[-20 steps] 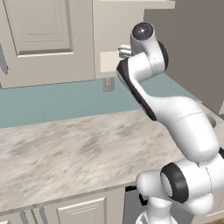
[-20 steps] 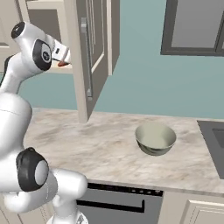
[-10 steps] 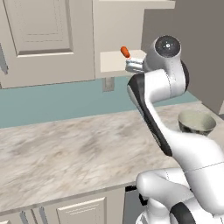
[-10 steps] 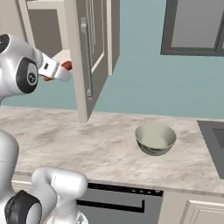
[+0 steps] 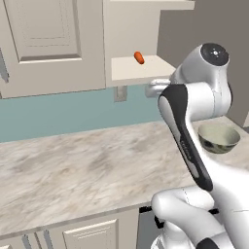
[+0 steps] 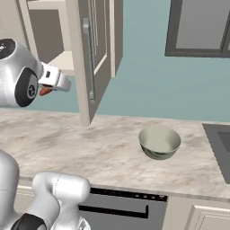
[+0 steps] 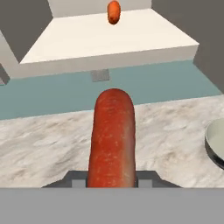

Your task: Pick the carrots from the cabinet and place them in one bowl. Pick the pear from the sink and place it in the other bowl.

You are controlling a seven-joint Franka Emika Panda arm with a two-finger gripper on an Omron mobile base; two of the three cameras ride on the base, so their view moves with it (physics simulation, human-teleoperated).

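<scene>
Right now my gripper [image 7: 111,183] is pinched on one carrot [image 7: 112,140], which sticks out lengthwise ahead of the hand, above the marble counter [image 5: 73,170] and clear of the cabinet. From the right base camera the same carrot is a red sliver under the wrist.

Step in hand, as I read it: carry carrot one to a bowl, pick done, place not yet.

Bowl [image 6: 159,141] sits on the counter off to the right, well apart from the hand, nothing in it that I can see.

Next move calls for a swing right, then down over the bowl's mouth before letting go.

Farther back, the second carrot [image 5: 139,57] lies on the cabinet shelf [image 5: 141,68]. That one's next.
</scene>
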